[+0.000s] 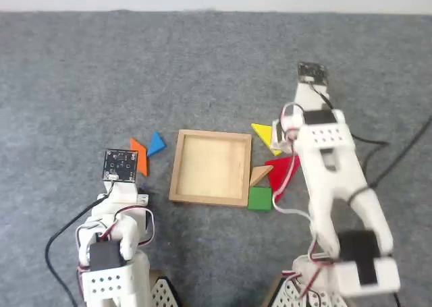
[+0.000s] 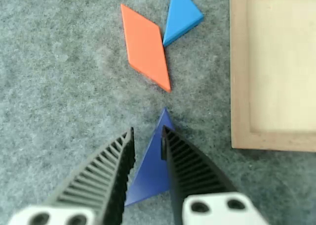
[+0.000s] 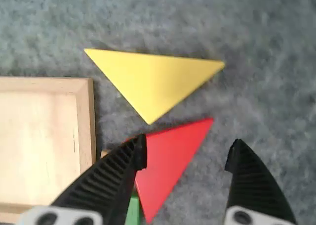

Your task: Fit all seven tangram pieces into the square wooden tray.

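The square wooden tray (image 1: 211, 166) lies empty between the arms. My left gripper (image 2: 147, 136) is open by a narrow gap, low over the tip of a dark blue triangle (image 2: 150, 173) flat on the carpet. Beyond it lie an orange parallelogram (image 2: 145, 47) and a light blue triangle (image 2: 180, 15), beside the tray's wall (image 2: 239, 67). My right gripper (image 3: 190, 153) is wide open over a red triangle (image 3: 170, 156). A yellow triangle (image 3: 153, 79) lies just past it. In the high view a tan piece (image 1: 259, 175) and a green square (image 1: 260, 198) sit against the tray's right side.
Grey carpet covers the whole table. The orange piece (image 1: 139, 155) and light blue piece (image 1: 156, 143) sit left of the tray; the yellow (image 1: 262, 131) and red (image 1: 282, 172) triangles sit right of it. Black cables trail from both wrist cameras.
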